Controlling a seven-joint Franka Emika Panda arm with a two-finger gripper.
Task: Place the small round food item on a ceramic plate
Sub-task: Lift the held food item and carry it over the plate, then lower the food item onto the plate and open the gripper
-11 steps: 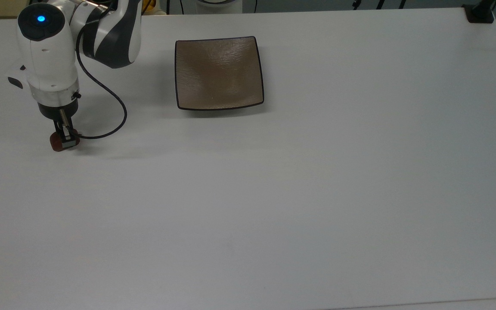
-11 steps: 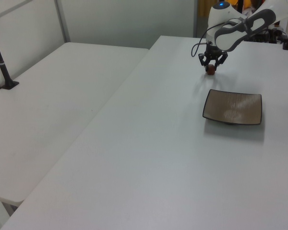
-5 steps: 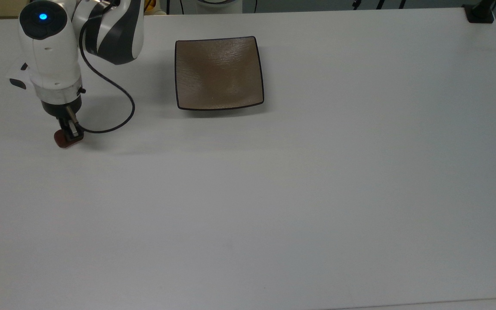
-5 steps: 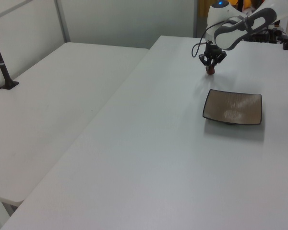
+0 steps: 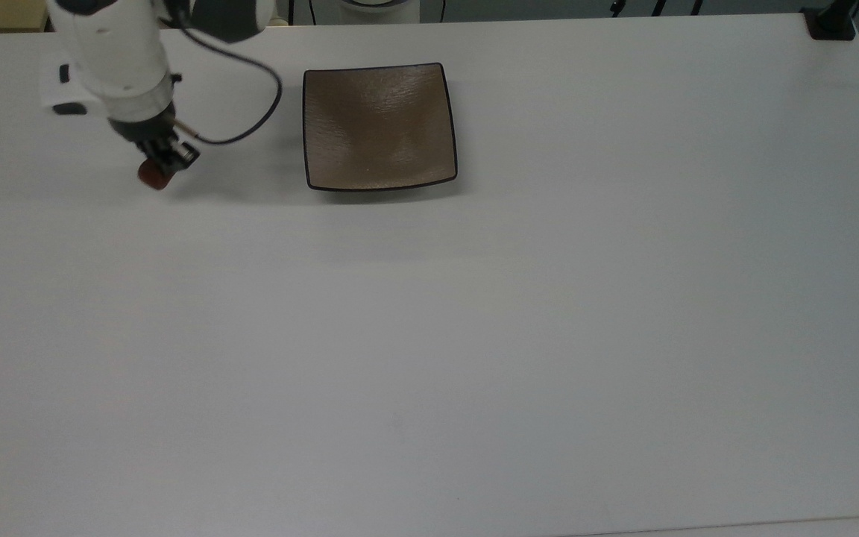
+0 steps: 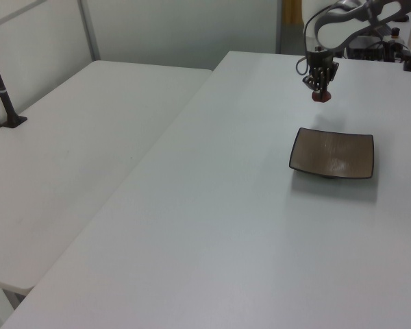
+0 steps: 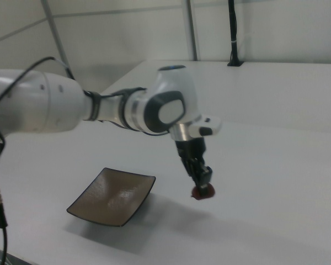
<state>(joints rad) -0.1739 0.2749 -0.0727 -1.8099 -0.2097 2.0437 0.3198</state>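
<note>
Top view: white table [image 5: 474, 335], Panda arm [image 5: 112, 56] at the top view's upper left. Square tan ceramic plate [image 5: 379, 125] sits empty, a short way right of the arm in the top view's upper middle. Gripper [image 5: 163, 165] has its jaws clenched on the small reddish-brown round food item [image 5: 152, 175], which the right view shows lifted off the table [image 7: 202, 191]. Judgement: transport step. Carry level across to the plate's dipped centre, keep grip steady, lower close before releasing so the round item doesn't roll off the rim.
</note>
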